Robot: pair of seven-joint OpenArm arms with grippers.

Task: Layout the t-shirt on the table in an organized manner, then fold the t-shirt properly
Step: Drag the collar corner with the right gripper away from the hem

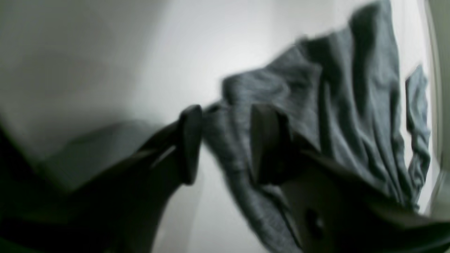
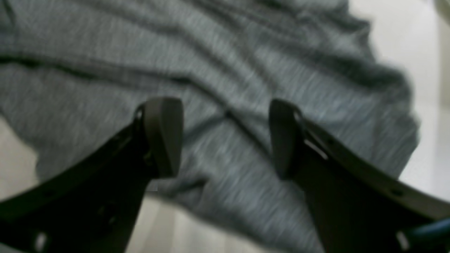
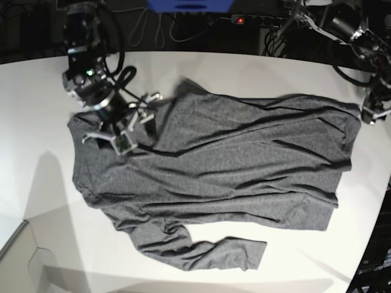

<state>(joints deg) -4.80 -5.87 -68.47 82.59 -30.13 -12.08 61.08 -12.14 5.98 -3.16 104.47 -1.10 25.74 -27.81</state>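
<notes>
Grey knit cloth, the t-shirt (image 3: 220, 165), is spread across the white table (image 3: 36, 201), still creased, one sleeve doubled under its near edge. The right gripper (image 2: 225, 137) is held wide open above the cloth, gripping nothing. The left gripper (image 1: 225, 144) is part open with nothing between its jaws. Creases should be drawn outward before folding. Cables (image 3: 183, 27) lie beyond, clear of the work.

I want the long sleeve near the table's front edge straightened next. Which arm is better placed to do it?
Probably the right gripper: it hangs open over the t-shirt at the shoulder end, nearer that sleeve. The left gripper sits at the far hem corner, nothing between its fingers.
</notes>
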